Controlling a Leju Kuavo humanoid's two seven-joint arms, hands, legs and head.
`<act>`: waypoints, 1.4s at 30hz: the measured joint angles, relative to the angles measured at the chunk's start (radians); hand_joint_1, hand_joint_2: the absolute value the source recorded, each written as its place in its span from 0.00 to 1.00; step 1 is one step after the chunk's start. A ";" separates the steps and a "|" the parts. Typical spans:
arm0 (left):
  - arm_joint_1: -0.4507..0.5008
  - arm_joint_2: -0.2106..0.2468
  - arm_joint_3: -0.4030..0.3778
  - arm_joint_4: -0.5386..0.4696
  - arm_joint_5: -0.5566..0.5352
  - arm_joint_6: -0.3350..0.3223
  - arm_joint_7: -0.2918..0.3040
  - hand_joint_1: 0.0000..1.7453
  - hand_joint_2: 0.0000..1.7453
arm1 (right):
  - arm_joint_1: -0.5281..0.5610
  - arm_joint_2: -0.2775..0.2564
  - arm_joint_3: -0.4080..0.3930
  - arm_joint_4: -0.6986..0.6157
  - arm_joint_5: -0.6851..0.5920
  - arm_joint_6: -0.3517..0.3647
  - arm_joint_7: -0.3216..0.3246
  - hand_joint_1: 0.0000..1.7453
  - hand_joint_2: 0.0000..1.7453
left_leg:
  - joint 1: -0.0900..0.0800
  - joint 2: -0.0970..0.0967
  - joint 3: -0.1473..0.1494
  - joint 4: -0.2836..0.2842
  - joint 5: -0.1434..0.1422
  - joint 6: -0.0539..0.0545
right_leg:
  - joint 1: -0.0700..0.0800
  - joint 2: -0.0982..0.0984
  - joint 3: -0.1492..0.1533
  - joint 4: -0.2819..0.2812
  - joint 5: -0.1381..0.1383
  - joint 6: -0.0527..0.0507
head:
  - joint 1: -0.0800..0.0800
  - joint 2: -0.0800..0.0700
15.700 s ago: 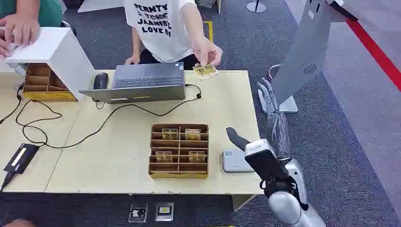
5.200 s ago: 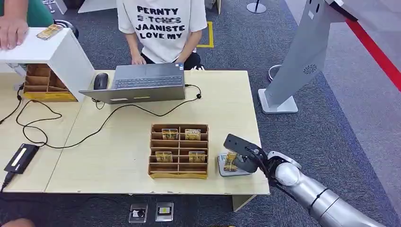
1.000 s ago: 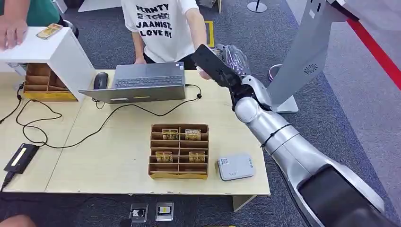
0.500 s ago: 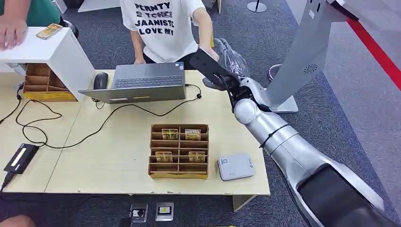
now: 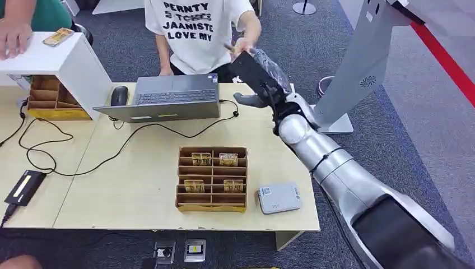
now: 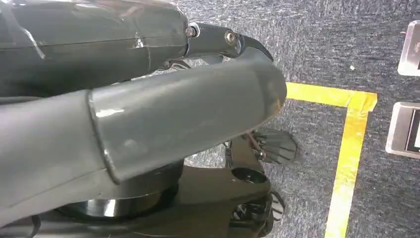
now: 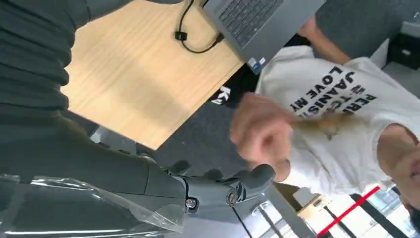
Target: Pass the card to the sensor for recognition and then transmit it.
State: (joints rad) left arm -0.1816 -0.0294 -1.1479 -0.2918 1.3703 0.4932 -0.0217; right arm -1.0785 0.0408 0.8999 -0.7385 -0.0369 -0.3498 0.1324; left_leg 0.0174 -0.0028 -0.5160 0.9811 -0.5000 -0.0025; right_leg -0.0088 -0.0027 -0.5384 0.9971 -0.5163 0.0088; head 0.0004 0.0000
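My right hand (image 5: 259,74) is raised over the table's far edge, fingers spread, with nothing in it. Just beyond it a person's hand (image 5: 245,46) holds the gold card (image 7: 328,124), which is blurred in the right wrist view, clear of my fingers (image 7: 225,191). The grey card sensor (image 5: 279,197) lies near the table's front right corner. My left hand (image 6: 188,111) hangs over the carpet, fingers straight and holding nothing.
A brown slotted tray (image 5: 212,205) with several gold cards stands beside the sensor. A laptop (image 5: 168,96), a mouse (image 5: 119,95) and cables lie at the back. A white box (image 5: 61,59) with a card on top is at far left. A grey kiosk stand (image 5: 358,61) rises on the right.
The person's hand has lifted up and away from my right hand, taking the card with it. My right hand has moved over to the table's far edge.
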 joint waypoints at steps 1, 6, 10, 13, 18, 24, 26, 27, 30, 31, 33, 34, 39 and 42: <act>0.000 0.000 0.000 0.000 0.000 0.000 0.000 0.00 0.00 | 0.002 -0.001 -0.001 -0.006 -0.017 0.002 -0.006 0.00 0.00 | 0.000 0.000 0.000 0.000 0.000 0.000 | 0.000 0.000 0.000 0.000 0.000 0.000 | 0.000 0.000; 0.003 0.000 0.002 0.000 0.002 0.001 -0.010 0.00 0.00 | 0.019 -0.003 -0.025 -0.038 -0.080 0.009 -0.027 0.00 0.00 | 0.000 0.000 0.000 0.000 0.000 0.000 | 0.000 0.000 0.000 0.000 0.000 0.000 | 0.000 0.000; 0.007 0.000 0.003 0.000 0.002 0.002 -0.014 0.00 0.00 | 0.030 -0.012 -0.032 -0.073 -0.125 0.008 -0.029 0.00 0.00 | 0.000 0.000 0.000 0.000 0.000 0.000 | 0.000 0.000 0.000 0.000 0.000 0.000 | 0.000 0.000; 0.012 0.000 0.004 0.001 0.002 0.003 -0.018 0.00 0.00 | 0.046 -0.024 -0.043 -0.115 -0.154 0.003 -0.030 0.00 1.00 | 0.000 0.000 0.000 0.000 0.000 0.000 | 0.000 0.000 0.000 0.000 0.000 0.000 | 0.000 0.000; 0.026 0.000 0.015 0.002 0.006 0.002 -0.031 0.00 0.00 | 0.081 -0.058 -0.055 -0.205 -0.166 -0.002 -0.027 0.00 1.00 | 0.000 0.000 0.001 0.000 0.000 0.000 | 0.000 0.001 0.000 0.000 0.000 0.000 | 0.000 0.000; 0.044 0.000 0.027 0.002 0.013 0.002 -0.031 0.00 0.00 | 0.131 -0.103 -0.072 -0.314 -0.137 -0.023 -0.004 0.00 1.00 | 0.000 0.001 0.001 0.000 0.000 0.000 | 0.000 0.001 0.000 0.000 0.000 0.000 | 0.000 0.000; 0.047 0.000 0.028 0.003 0.017 0.002 -0.031 0.00 0.00 | 0.146 -0.119 -0.073 -0.349 -0.107 -0.028 0.009 0.00 1.00 | 0.000 0.001 0.001 0.000 0.000 0.000 | 0.000 0.002 0.000 0.000 0.000 0.000 | 0.000 0.000; 0.048 0.000 0.029 0.003 0.020 0.002 -0.031 0.00 0.00 | 0.157 -0.128 -0.074 -0.368 -0.090 -0.031 0.015 0.00 1.00 | 0.000 0.001 0.001 0.000 0.000 0.000 | 0.000 0.001 0.000 0.000 0.000 0.000 | 0.000 0.000; 0.056 0.000 0.035 0.004 0.024 0.001 -0.032 0.00 0.00 | 0.193 -0.158 -0.081 -0.433 -0.039 -0.043 0.034 0.00 1.00 | 0.000 0.001 0.001 0.000 0.000 0.000 | 0.000 0.002 0.000 0.000 0.000 0.000 | 0.000 0.000; 0.059 0.000 0.036 0.005 0.025 0.000 -0.032 0.00 0.00 | 0.208 -0.170 -0.086 -0.455 -0.022 -0.047 0.039 0.00 1.00 | 0.000 0.001 0.001 0.000 0.000 0.000 | 0.000 0.002 0.000 0.000 0.000 0.000 | 0.000 0.000; 0.065 0.000 0.040 0.005 0.031 0.000 -0.037 0.00 0.00 | 0.234 -0.191 -0.095 -0.497 0.012 -0.055 0.050 0.00 1.00 | 0.000 0.002 0.001 0.000 0.000 0.000 | 0.000 0.002 0.000 0.000 0.000 0.000 | 0.000 0.000; 0.068 0.000 0.043 0.005 0.033 0.000 -0.043 0.00 0.00 | 0.245 -0.200 -0.100 -0.517 0.032 -0.058 0.058 0.00 1.00 | 0.000 0.002 0.002 0.000 0.000 0.000 | 0.000 0.002 0.000 0.000 0.000 0.000 | 0.000 0.000; 0.072 0.000 0.049 0.005 0.042 -0.006 -0.052 0.00 0.00 | 0.322 -0.257 -0.126 -0.630 0.141 -0.061 0.109 0.00 1.00 | 0.000 0.002 0.001 0.000 0.000 0.000 | 0.000 0.001 0.000 0.000 0.000 0.000 | -0.001 0.000; 0.073 0.000 0.053 0.007 0.048 -0.006 -0.057 0.00 0.00 | 0.366 -0.292 -0.143 -0.692 0.215 -0.051 0.140 0.00 1.00 | 0.000 0.002 0.001 0.000 0.000 0.000 | 0.000 0.002 0.000 0.000 0.000 0.000 | 0.000 0.000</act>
State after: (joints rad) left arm -0.1087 -0.0294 -1.0948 -0.2850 1.4180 0.4871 -0.0786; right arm -0.7122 -0.2511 0.7564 -1.4302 0.1779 -0.4013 0.2724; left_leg 0.0173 -0.0011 -0.5146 0.9814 -0.5003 -0.0025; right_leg -0.0089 -0.0011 -0.5383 0.9967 -0.5163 0.0088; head 0.0004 0.0000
